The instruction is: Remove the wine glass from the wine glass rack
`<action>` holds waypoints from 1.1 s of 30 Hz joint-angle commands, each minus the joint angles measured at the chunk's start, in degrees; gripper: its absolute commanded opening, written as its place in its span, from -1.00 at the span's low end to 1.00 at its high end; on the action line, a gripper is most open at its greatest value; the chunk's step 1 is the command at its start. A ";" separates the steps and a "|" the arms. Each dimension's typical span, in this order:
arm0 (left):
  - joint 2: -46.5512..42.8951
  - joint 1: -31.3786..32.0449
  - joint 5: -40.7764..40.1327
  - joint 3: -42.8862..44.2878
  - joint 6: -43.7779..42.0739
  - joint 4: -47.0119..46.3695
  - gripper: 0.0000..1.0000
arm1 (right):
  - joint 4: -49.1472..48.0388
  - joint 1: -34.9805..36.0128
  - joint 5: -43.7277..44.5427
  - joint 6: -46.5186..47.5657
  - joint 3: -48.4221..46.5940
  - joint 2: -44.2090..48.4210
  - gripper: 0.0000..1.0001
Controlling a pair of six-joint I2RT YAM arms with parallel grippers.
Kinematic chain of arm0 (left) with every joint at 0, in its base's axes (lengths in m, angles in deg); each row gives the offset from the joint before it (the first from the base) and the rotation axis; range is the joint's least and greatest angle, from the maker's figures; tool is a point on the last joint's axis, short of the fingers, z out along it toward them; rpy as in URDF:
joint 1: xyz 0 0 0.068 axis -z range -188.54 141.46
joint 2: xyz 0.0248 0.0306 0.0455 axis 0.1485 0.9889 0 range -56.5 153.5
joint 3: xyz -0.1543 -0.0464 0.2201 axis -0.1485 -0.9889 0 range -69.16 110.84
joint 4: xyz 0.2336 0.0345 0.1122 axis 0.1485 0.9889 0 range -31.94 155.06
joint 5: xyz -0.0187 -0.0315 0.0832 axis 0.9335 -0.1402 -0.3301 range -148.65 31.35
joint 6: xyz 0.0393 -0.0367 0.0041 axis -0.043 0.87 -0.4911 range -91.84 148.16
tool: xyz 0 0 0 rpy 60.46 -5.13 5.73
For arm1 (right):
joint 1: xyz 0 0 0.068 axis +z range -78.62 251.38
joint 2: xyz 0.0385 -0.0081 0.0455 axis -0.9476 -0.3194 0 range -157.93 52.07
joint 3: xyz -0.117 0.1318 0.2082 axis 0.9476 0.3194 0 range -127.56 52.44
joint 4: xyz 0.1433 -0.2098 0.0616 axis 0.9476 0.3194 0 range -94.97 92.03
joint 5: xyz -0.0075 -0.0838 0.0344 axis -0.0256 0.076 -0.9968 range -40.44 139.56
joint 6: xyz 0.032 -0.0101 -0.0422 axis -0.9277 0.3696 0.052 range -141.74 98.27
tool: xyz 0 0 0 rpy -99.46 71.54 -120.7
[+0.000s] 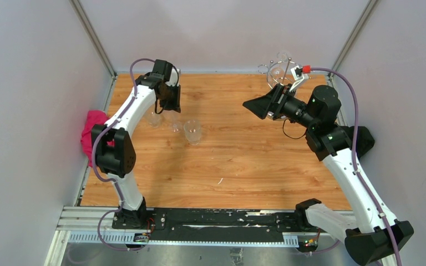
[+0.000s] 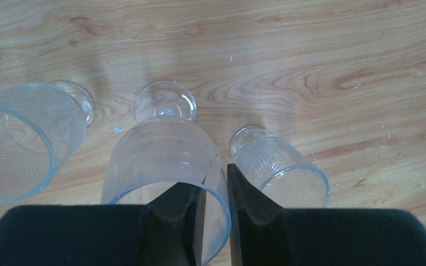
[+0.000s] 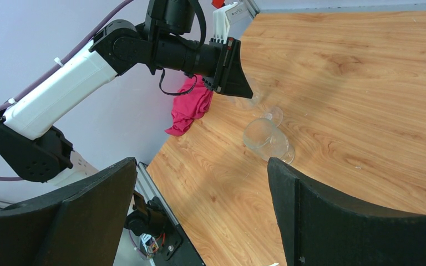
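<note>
**A:** Start close in. What does the left wrist camera give that the overhead one doesn't?

**B:** The grip itself. The left gripper (image 2: 212,180) is pinching the rim of the wine glass (image 2: 161,149), with one finger inside the bowl and one outside. From above, the gripper's body hides that.

**A:** And where is the glass?

**B:** Upright over the table (image 2: 310,66), with its round foot showing below the bowl. I can't tell whether the foot touches the wood. Two other glasses stand just beside it, one on its left (image 2: 16,144) and one on its right (image 2: 280,166).

**A:** What about the right wrist camera?

**B:** The right gripper (image 3: 201,166) has its fingers spread wide with nothing between them. Beyond them that view shows the left arm over the glasses, and a pink cloth (image 3: 191,108) at the table's left edge.

**A:** And the farthest thing?

**B:** The wine glass rack (image 1: 282,71), seen only from above. It stands at the far right corner, just behind the right gripper and well apart from the glasses.
</note>
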 commanded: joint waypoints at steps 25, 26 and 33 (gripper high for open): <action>-6.26 0.57 -4.80 -0.51 0.28 1.98 -0.01 | -0.92 -0.77 -0.40 0.08 1.30 0.52 0.86; -6.41 0.57 -4.66 -0.18 0.35 2.06 -0.01 | -0.92 -0.77 -0.47 0.05 1.27 0.42 0.86; -7.34 0.59 -3.06 2.28 1.12 2.20 0.00 | -1.06 -0.77 -0.45 0.10 1.56 0.25 0.86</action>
